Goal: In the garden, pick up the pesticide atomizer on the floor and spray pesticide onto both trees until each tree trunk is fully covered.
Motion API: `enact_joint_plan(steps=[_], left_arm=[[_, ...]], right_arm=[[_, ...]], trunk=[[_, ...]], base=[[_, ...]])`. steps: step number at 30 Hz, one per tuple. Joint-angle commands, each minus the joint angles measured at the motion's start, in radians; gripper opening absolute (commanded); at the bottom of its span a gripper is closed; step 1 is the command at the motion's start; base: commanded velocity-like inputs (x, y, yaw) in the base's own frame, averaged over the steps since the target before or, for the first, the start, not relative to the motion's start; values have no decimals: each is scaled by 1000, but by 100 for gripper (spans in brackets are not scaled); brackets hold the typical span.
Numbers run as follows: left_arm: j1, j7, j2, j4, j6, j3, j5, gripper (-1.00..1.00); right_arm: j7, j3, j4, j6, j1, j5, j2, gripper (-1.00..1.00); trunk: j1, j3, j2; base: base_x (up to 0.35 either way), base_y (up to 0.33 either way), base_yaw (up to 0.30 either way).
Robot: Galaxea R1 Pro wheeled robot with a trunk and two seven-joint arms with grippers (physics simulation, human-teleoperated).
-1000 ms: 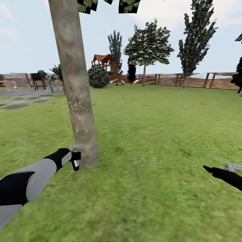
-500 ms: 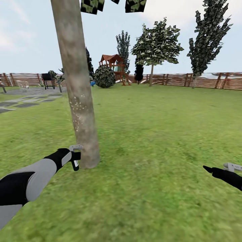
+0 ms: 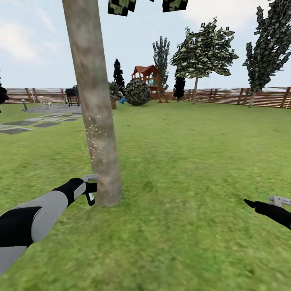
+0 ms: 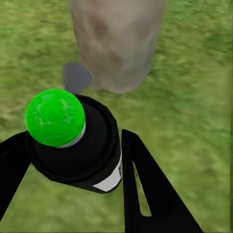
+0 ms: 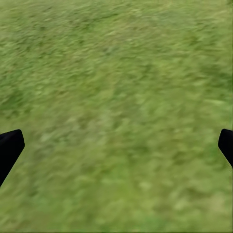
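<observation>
While my left gripper [image 4: 73, 160] stays clamped on the pesticide atomizer [image 4: 73, 141], trunk [image 3: 95, 117] at twelve o'clock, I should sweep upward; my right gripper [image 5: 116, 145] hangs wide open, empty.

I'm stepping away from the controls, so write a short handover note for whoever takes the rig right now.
Left gripper: shut on the pesticide atomizer, nozzle aimed at the tree trunk just ahead.
Right gripper: open, holding nothing, over the lawn.
Done: atomizer picked up; pale spray specks show on part of the lower trunk.
Left: cover the rest of this trunk, then spray the second tree.
</observation>
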Motion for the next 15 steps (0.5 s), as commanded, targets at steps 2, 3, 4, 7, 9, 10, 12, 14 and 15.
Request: enact_joint_plan(steps=[2, 3, 4, 7, 9, 10, 12, 14, 15], left_arm=[[0, 0, 0, 0, 0, 0, 0, -100], [0, 0, 0, 0, 0, -1, 0, -100], [0, 0, 0, 0, 0, -1, 0, -100], [0, 1, 0, 0, 0, -1, 0, -100], [0, 1, 0, 0, 0, -2, 0, -100], [0, 1, 0, 0, 0, -2, 0, -100], [0, 1, 0, 0, 0, -2, 0, -100], [0, 1, 0, 1, 0, -2, 0, -100], [0, 1, -1, 1, 0, -2, 0, -100]], right_arm=[[0, 0, 0, 0, 0, 0, 0, 100], [0, 0, 0, 0, 0, 0, 0, 100], [0, 0, 0, 0, 0, 0, 0, 100], [0, 0, 0, 0, 0, 0, 0, 100], [0, 0, -1, 0, 0, 0, 0, 100], [0, 0, -1, 0, 0, 0, 0, 100], [0, 0, 0, 0, 0, 0, 0, 100], [0, 0, -1, 0, 0, 0, 0, 100], [0, 0, -1, 0, 0, 0, 0, 100]], trunk=[[0, 0, 0], [0, 0, 0], [0, 0, 0], [0, 0, 0], [0, 0, 0], [0, 0, 0], [0, 0, 0], [0, 0, 0], [0, 0, 0]], base=[[302, -104, 6], [302, -40, 2], [303, -25, 1], [276, -8, 123], [107, -1, 250], [46, 0, 263], [17, 0, 268], [4, 0, 271], [1, 0, 272]])
